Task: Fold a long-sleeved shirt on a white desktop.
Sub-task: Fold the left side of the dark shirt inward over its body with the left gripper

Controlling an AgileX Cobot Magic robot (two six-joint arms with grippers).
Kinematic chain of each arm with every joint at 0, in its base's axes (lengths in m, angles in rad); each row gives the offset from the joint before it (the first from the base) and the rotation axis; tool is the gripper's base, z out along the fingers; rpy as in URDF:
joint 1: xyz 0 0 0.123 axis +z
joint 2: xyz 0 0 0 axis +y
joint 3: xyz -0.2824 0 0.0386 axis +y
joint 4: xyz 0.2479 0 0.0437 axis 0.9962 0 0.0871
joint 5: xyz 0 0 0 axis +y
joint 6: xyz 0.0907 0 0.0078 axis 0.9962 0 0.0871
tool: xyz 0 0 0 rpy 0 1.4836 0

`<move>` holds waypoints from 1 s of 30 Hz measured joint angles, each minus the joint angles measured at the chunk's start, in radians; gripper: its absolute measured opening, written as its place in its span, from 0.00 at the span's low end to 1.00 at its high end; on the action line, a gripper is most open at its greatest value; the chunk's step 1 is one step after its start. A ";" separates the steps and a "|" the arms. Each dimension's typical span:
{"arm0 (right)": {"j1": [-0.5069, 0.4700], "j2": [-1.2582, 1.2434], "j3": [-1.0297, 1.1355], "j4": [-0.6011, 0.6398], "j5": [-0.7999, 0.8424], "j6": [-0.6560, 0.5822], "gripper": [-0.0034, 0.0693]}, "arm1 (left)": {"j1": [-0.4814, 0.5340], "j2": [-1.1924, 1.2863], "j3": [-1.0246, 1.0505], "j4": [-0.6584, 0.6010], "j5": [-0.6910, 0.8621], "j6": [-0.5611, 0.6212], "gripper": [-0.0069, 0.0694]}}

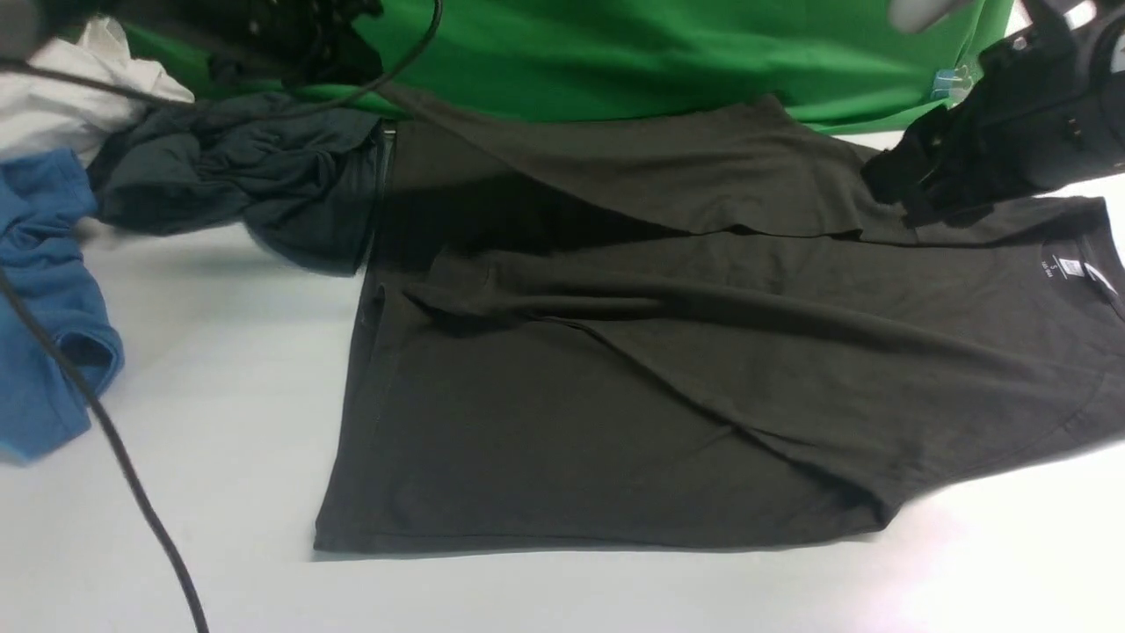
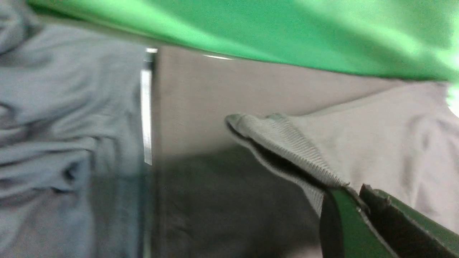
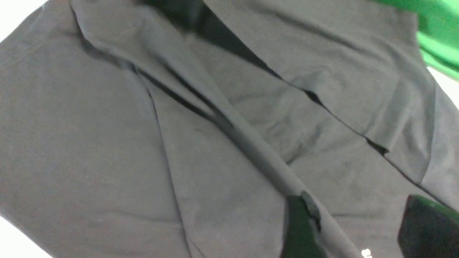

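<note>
The dark long-sleeved shirt (image 1: 615, 440) lies spread across the counter (image 1: 220, 378), from the centre toward three o'clock, its collar at two; the left gripper (image 2: 353, 195), at eleven, is clenched on a raised sleeve cuff; the right gripper (image 1: 896, 198), at one to two o'clock, is released above the cloth; a teal-grey garment (image 1: 255, 167) sits at ten, a blue garment (image 1: 53, 308) at nine; green cloth (image 1: 615, 53) spans twelve.
</note>
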State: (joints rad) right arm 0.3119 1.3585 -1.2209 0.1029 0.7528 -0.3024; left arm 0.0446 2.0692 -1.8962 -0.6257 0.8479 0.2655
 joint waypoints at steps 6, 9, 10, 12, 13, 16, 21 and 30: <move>0.000 -0.046 0.000 -0.001 0.001 0.005 0.59 | -0.025 -0.046 0.000 0.056 0.147 -0.004 0.14; 0.000 -0.055 0.000 -0.002 0.001 0.020 0.59 | -0.073 -0.051 0.000 0.121 0.205 -0.022 0.14; 0.000 -0.055 0.000 -0.002 0.001 0.022 0.59 | -0.102 -0.052 0.000 0.154 0.217 -0.039 0.14; 0.000 -0.055 0.000 -0.002 0.005 0.025 0.59 | -0.140 -0.053 0.000 0.188 0.224 -0.058 0.14; 0.000 -0.055 0.000 -0.002 0.005 0.026 0.59 | -0.144 -0.053 0.000 0.197 0.225 -0.062 0.14; 0.000 -0.056 0.000 -0.002 0.007 0.026 0.59 | -0.205 -0.054 -0.002 0.221 0.222 -0.084 0.14; 0.000 -0.056 0.000 -0.004 0.009 0.026 0.59 | -0.217 -0.071 -0.047 0.210 0.223 -0.093 0.14; 0.000 -0.056 0.000 -0.004 0.009 0.026 0.59 | -0.212 -0.178 -0.118 0.358 0.221 -0.192 0.15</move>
State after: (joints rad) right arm 0.3119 1.3027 -1.2209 0.0989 0.7616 -0.2765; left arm -0.1674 1.8910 -2.0147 -0.2674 1.0694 0.0737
